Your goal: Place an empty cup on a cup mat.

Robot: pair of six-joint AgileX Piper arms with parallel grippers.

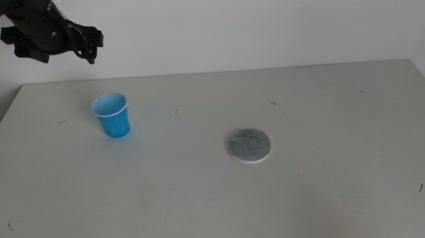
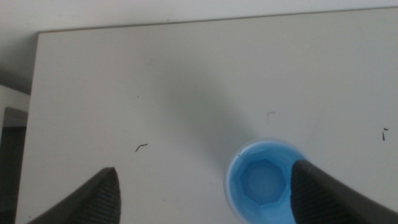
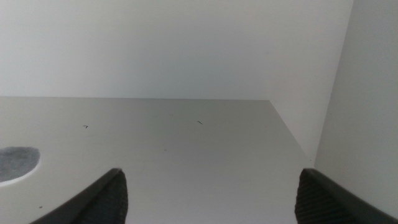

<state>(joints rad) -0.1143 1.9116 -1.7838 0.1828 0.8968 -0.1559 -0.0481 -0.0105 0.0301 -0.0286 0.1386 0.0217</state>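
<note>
Blue cup and grey mat, well apart on a pale table (image 1: 333, 200).

The small bright blue tapered disposable cup (image 1: 112, 115) is set upright and empty on the left side; the flat round mottled grey cup mat (image 1: 247, 145) lies near the centre, nothing on it. The left gripper (image 2: 205, 196) is held above the cup, jaws spread wide, nothing held. The right gripper (image 3: 208, 196) is likewise held wide open, the mat's edge seen beside it.

One cup (image 1: 111, 115); one cup mat (image 1: 247, 145)
</note>
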